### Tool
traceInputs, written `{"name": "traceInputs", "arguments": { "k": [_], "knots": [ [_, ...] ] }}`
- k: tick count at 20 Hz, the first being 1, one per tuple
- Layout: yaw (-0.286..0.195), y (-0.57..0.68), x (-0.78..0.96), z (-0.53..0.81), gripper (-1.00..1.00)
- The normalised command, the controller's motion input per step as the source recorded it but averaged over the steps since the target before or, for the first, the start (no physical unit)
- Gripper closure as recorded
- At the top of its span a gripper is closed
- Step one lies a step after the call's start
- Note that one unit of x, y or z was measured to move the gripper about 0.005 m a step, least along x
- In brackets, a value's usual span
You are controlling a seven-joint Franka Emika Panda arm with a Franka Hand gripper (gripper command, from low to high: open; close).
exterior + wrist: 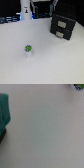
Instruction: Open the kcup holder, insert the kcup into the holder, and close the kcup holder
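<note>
Green-topped kcup (pixel 28 50) upright on white table (pixel 45 65), black kcup holder (pixel 63 26) well apart, no legible writing, jaw state cannot be told

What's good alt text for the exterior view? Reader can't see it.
A small white kcup with a green top stands upright alone on a pale table. The black kcup holder sits apart toward the exterior view's right, its front panels closed. A tall white cylinder with a blue glow stands at the back; the robot's hand is partly visible at the top edge.
</note>
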Motion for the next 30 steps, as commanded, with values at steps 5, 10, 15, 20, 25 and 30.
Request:
{"name": "traceInputs", "arguments": {
  "k": [5, 10, 15, 20, 25, 30],
  "knots": [
    [-0.132, 0.62, -0.18, 0.11, -1.00],
    [-0.196, 0.66, -0.21, 0.01, -1.00],
    [-0.193, 0.64, -0.21, -0.06, -1.00],
    [-0.181, 0.62, -0.23, -0.15, -1.00],
    [-0.168, 0.62, -0.28, -0.24, -1.00],
    [-0.146, 0.64, -0.33, -0.27, -1.00]
  ]
}}
